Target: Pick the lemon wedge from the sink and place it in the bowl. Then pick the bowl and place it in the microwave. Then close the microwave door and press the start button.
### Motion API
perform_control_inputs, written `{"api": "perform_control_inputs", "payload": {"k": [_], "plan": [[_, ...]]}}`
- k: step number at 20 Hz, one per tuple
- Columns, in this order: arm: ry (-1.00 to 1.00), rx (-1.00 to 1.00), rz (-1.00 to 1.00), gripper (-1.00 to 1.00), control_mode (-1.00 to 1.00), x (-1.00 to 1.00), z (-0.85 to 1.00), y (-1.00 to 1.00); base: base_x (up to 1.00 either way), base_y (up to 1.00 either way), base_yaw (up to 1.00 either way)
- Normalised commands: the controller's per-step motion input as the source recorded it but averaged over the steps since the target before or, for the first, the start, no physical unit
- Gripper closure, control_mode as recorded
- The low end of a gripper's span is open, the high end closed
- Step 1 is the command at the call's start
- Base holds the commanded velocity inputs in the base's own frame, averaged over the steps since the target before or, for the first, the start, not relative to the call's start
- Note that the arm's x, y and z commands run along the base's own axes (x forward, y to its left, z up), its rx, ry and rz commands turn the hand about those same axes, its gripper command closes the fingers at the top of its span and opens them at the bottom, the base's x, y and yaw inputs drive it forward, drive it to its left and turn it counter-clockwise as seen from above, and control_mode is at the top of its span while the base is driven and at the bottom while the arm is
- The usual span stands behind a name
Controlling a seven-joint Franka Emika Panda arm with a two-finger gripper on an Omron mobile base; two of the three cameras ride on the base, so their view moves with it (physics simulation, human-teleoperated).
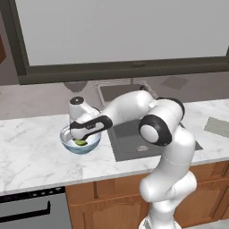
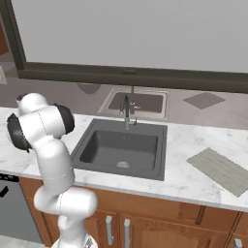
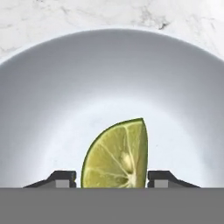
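The bowl [image 1: 67,142] stands on the marble counter just left of the sink [image 1: 129,134], a dark grey basin [image 2: 121,145] with a metal faucet [image 2: 126,109]. My gripper [image 1: 81,135] reaches down into the bowl from above. In the hand view the bowl's pale inside [image 3: 109,65] lies close below, and the lemon wedge [image 3: 118,157] stands upright between my fingertips. My gripper [image 3: 112,177] is open around it. From the left base view the wedge [image 1: 81,142] shows as a small green spot low in the bowl. The microwave and its door are out of view.
A grey mat [image 2: 220,169] lies on the counter right of the sink. My arm arches over the sink's left half. A dark appliance front [image 1: 31,210] sits below the counter at the left. A wide window runs behind the counter.
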Motion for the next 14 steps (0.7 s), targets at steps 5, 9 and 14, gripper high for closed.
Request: {"api": "perform_control_inputs", "payload": {"k": [5,9,14], "plan": [[-0.01,0.00,0.00,-1.00,-1.00,-0.31,0.62,-0.01,0.00,0.00,0.00],[-0.01,0.00,0.00,-1.00,-1.00,-0.89,0.48,0.03,0.00,0.00,0.00],[0.00,0.00,0.00,-1.00,-1.00,-0.79,0.05,-0.01,0.00,0.00,0.00]]}}
